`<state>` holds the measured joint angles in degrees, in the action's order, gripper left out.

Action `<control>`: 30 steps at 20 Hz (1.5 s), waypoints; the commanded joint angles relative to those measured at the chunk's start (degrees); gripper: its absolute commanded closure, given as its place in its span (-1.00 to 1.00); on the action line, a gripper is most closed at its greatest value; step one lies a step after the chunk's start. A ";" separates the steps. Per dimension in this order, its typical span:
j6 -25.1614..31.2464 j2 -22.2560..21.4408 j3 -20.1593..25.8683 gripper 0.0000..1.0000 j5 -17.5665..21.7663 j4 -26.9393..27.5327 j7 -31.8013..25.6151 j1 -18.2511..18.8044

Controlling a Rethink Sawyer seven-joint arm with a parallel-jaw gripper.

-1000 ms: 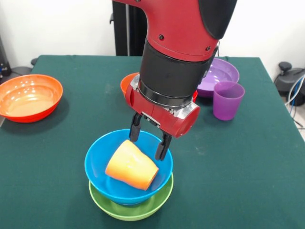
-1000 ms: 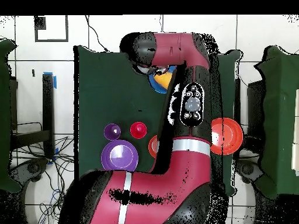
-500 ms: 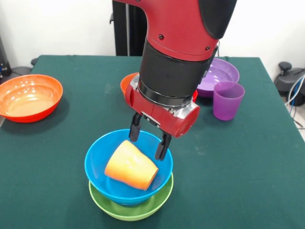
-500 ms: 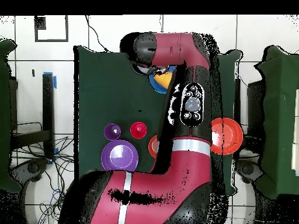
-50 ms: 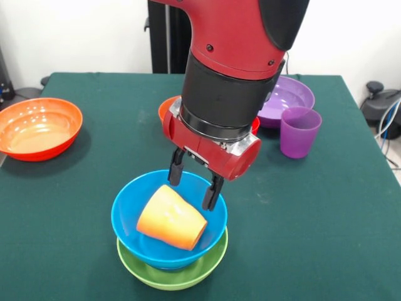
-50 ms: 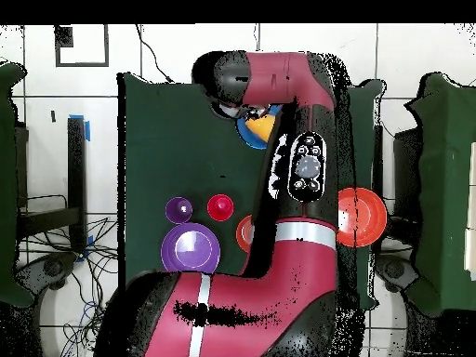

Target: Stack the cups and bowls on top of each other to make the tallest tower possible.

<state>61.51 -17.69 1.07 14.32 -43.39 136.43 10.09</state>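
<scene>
Orange cup [image 5: 171, 217] | tipped in blue bowl [image 5: 128, 219] | below open tool [image 5: 193, 185]

The red and black robot arm [image 5: 232, 69] descends from above, its wrist tilted slightly. The black two-fingered gripper [image 5: 194, 182] points downward, fingers [image 5: 176, 168] spread apart with nothing between them.
</scene>
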 commanded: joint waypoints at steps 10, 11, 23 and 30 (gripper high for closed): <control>3.41 -4.45 5.29 -1.00 -0.72 -6.95 -14.25 2.39; 3.42 -4.55 5.44 -1.00 -0.77 -6.98 -14.43 2.53; 0.45 -6.03 7.38 -1.00 -1.48 -9.10 -15.61 4.73; -4.32 -7.26 9.08 -1.00 -1.33 -13.05 -16.92 6.71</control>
<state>60.89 -24.99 2.68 13.15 -46.46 136.43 15.41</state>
